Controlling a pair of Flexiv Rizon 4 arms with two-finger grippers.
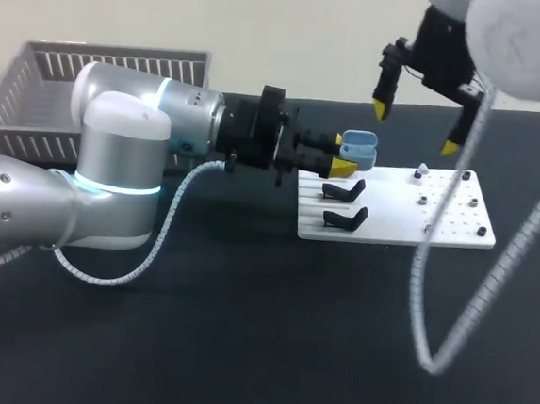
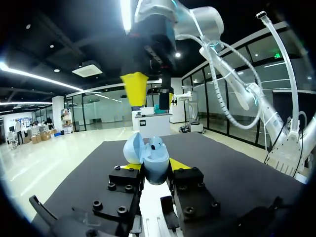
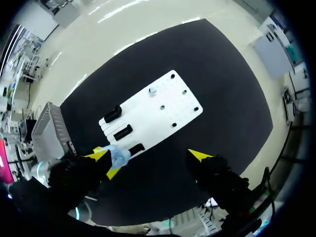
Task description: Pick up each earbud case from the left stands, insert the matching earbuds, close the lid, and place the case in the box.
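A light blue earbud case [image 1: 358, 149] with its lid swung open is held over the white board's left end, with my left gripper [image 1: 338, 154] shut on it. The left wrist view shows the case [image 2: 150, 160] upright between the yellow tips, with a small pale piece inside its body. My right gripper [image 1: 416, 128] hangs above and behind the case, wide open and holding nothing. From its own wrist view, the right gripper [image 3: 148, 155] looks down on the case [image 3: 118, 155] and the board. A small pale earbud [image 1: 421, 170] sits on the board's far side.
The white board [image 1: 457, 228] carries black stands [image 1: 344, 191] at its left and small pegs at its right. A grey slatted basket [image 1: 101, 83] stands at the back left, behind my left arm. Bare black tabletop lies in front of the board.
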